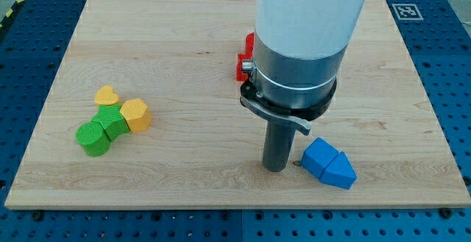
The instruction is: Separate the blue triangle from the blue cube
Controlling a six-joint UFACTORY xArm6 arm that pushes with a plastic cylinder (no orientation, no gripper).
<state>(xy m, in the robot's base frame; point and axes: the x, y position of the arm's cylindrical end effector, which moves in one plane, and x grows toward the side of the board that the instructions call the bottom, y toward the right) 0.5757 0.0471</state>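
Note:
The blue cube (317,156) and the blue triangle (340,171) lie touching each other near the view's bottom right of the wooden board (184,21), the cube to the left and slightly above the triangle. My tip (276,168) rests on the board just left of the blue cube, a small gap apart from it. The arm's white and grey body fills the view's top middle and hides part of the board behind it.
A red block (245,59) peeks out left of the arm body, mostly hidden. At the view's left sit a yellow heart (107,95), a yellow hexagon block (136,115), and two green blocks (99,132), clustered together. The board's bottom edge is close below the blue blocks.

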